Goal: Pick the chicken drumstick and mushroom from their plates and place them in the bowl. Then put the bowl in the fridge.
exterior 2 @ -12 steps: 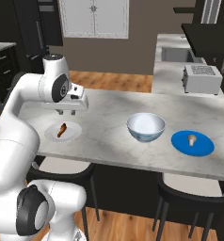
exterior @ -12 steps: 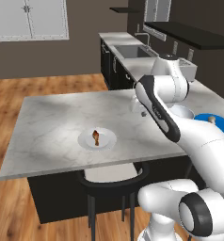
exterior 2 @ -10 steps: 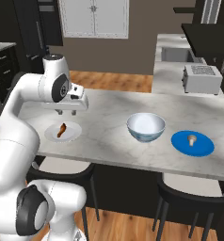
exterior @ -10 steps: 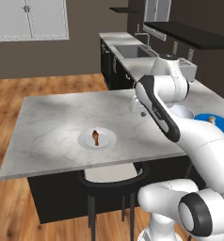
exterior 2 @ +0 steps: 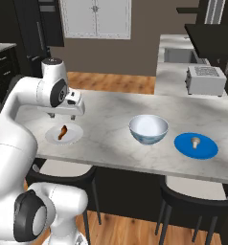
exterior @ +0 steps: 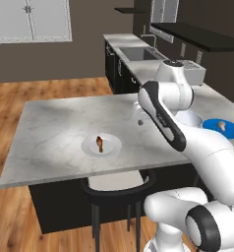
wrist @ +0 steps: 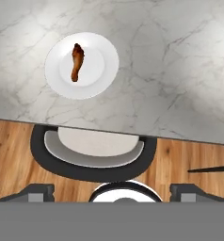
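- The gripper (exterior 2: 68, 114) hangs empty, jaws wide, above the counter (exterior 2: 111, 139).
- The chicken drumstick (wrist: 76, 61) on the white plate (wrist: 102, 75) lies up-left of it in the hand view, long axis nearly vertical there.

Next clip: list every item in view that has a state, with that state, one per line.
chicken drumstick: lying on the white plate, not held
mushroom: resting on the blue plate
bowl: upright on the counter, empty
end effector: open, holding nothing, above the counter
toaster: on the far counter, slots empty
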